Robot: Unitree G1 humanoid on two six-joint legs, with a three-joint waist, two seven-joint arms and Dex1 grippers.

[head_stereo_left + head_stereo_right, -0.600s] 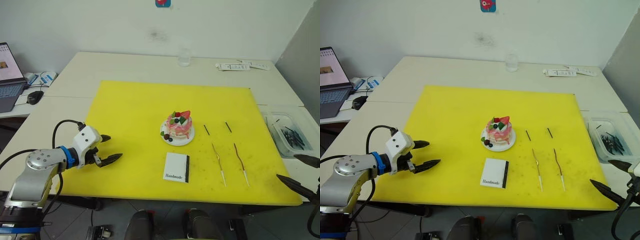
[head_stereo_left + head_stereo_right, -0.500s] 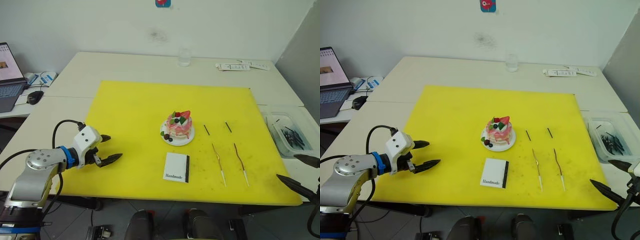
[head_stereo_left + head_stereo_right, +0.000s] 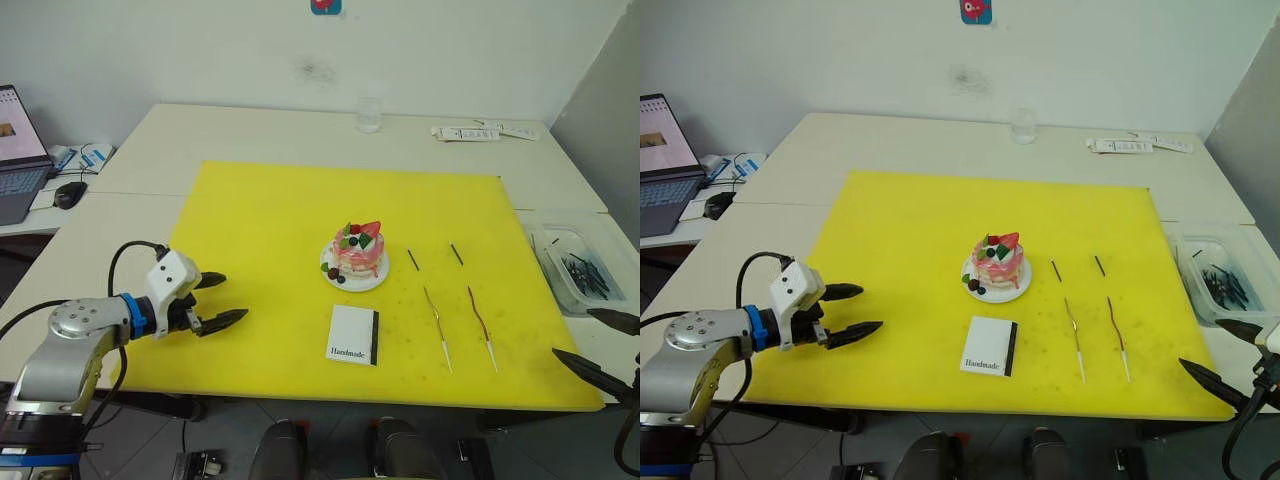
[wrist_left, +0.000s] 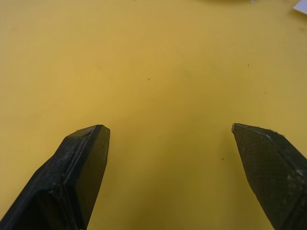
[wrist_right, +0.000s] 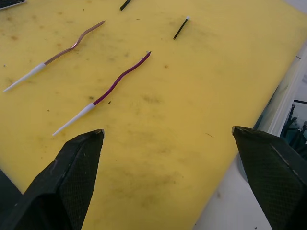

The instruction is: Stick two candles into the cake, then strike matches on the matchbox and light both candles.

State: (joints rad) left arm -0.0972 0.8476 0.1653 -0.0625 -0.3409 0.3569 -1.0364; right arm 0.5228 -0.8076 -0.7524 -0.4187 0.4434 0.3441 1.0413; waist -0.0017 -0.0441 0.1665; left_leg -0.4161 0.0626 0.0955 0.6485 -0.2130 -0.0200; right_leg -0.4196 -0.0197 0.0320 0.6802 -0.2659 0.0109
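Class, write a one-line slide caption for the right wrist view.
Open right gripper hovers over the yellow mat, facing two wavy candles and a match.

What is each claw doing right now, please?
Left claw: open, empty, over the yellow mat.
Right claw: open, empty, beside the mat's edge.

Silver-grey left arm (image 3: 75, 340) with blue wrist ring, white wrist block, looping black cable; left gripper (image 3: 222, 299) has two black pointed fingers

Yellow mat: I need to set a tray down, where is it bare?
The yellow mat is bare behind the cake and across its left half. Crowded: matchbox, candles, matches on the right.
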